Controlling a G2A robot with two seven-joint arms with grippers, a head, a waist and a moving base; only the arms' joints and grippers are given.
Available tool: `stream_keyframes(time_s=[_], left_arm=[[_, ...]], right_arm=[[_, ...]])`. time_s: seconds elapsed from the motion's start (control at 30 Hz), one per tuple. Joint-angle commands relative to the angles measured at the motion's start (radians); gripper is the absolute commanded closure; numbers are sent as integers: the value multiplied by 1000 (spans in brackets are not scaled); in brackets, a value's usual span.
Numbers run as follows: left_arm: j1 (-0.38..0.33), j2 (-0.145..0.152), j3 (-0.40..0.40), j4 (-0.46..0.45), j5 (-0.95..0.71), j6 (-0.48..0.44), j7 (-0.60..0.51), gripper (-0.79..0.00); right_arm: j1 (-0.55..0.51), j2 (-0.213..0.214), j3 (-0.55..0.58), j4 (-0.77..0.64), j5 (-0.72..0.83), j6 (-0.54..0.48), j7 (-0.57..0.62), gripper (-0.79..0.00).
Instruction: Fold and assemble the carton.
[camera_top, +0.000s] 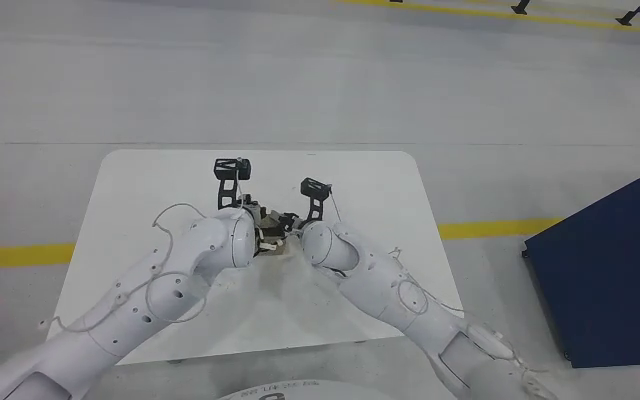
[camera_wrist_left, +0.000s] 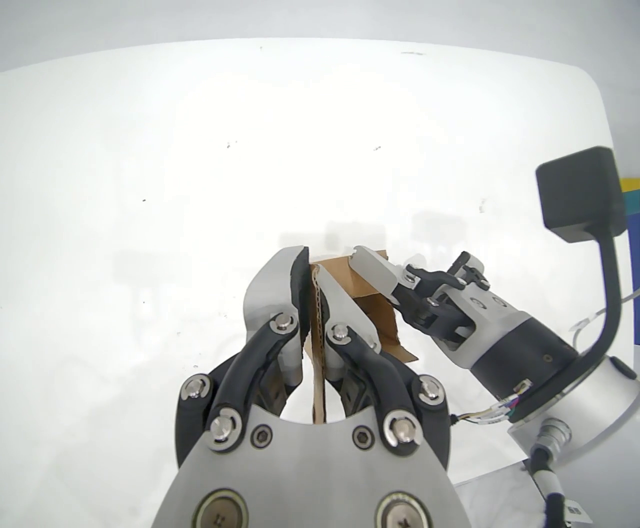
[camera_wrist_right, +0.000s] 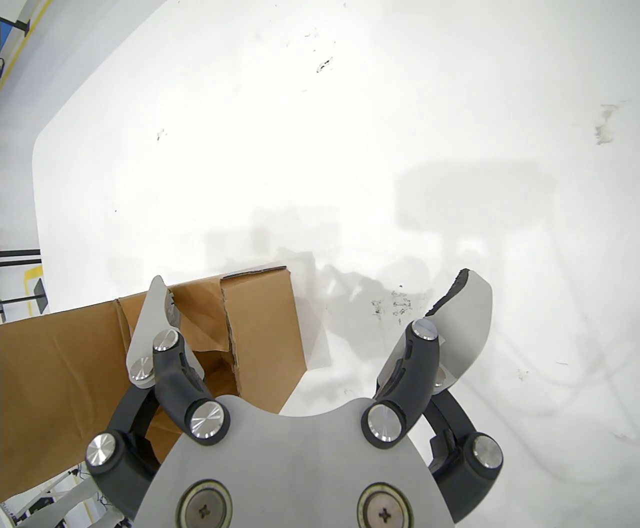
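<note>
One carton (camera_wrist_right: 60, 370) at the middle of the worktop (camera_top: 370, 180): left hand (camera_wrist_left: 312, 280) clamps its wall, right hand (camera_wrist_right: 312, 295) gapes open, one finger touching a flap.

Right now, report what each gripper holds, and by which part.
The left gripper is shut on the carton, pinching the corrugated edge of one panel. The right gripper is open and holds nothing.

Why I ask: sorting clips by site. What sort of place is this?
Probably an industrial hall or lab: a wide grey floor, a yellow line painted across it, and a white table.
</note>
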Motion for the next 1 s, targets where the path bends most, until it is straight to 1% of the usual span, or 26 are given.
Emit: stream_keyframes(time_s=[0.0, 0.03, 0.07, 0.1, 0.27, 0.4, 0.43, 0.5, 0.6, 0.67, 0.8, 0.9, 0.97], left_arm=[[6, -2, -8, 1, 2, 0, 7, -363], [10, -3, -12, 3, 5, 1, 13, -505], [12, -4, -16, 3, 9, 3, 22, -751], [16, -6, -21, 4, 11, 4, 31, -785], [35, -13, -48, -2, -8, -2, 59, -785], [52, -18, -82, -12, -45, -4, 88, -785], [56, -20, -93, -15, -57, -6, 98, -785], [66, -22, -116, -18, -83, -8, 119, -785], [81, -26, -151, -19, -131, -16, 147, -785], [91, -28, -172, -18, -162, -25, 162, -785], [106, -31, -199, -11, -195, -41, 184, -785], [112, -33, -217, -9, -210, -47, 194, -785], [117, -33, -230, -13, -224, -50, 196, -785]], right_arm=[[1, -1, -2, 1, -11, -7, 8, -785], [-1, -2, 0, -2, -12, -17, 9, -785], [-6, -2, 6, -6, -10, -30, 9, -785], [-12, 0, 12, -10, -9, -48, 10, -785], [-55, 16, 59, -34, -13, -161, 40, -785], [-75, 27, 82, -47, -46, -185, 85, -785], [-75, 29, 82, -48, -62, -181, 94, -785], [-75, 29, 75, -51, -90, -168, 108, -760], [-70, 26, 65, -53, -122, -143, 122, -776], [-66, 23, 59, -51, -135, -134, 132, -767], [-53, 16, 47, -39, -157, -115, 155, -754], [-38, 9, 34, -26, -171, -85, 172, -720], [-28, 2, 25, -18, -176, -64, 178, -723]])
